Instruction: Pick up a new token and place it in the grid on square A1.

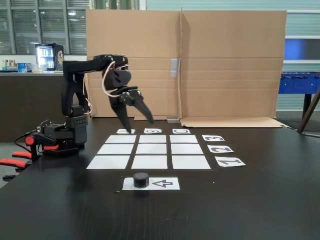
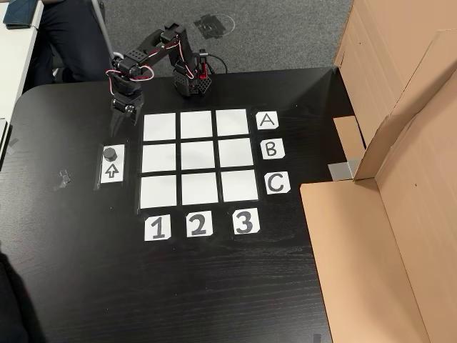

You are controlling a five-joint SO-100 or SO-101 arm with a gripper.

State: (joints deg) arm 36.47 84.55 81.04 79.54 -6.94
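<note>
The token (image 1: 141, 179) (image 2: 110, 153), a small black puck, stands on the blank end of a white sheet printed with an arrow (image 1: 164, 184) (image 2: 112, 171), just outside the grid (image 1: 151, 149) (image 2: 198, 161). Square A1 (image 1: 108, 162) (image 2: 159, 127) is bare; it is the near left cell in the fixed view and the top left cell in the other view. My gripper (image 1: 139, 125) (image 2: 123, 108) hangs raised and open by the grid's A end, nothing between its fingers. It is well apart from the token.
The arm's base (image 1: 70, 131) (image 2: 190, 82) sits beyond the A row. Cardboard walls (image 1: 185, 65) (image 2: 400, 179) stand behind label C. Red clamps (image 1: 12, 162) grip the table's left edge in the fixed view. Labels 1, 2, 3 (image 2: 198, 225) line one side.
</note>
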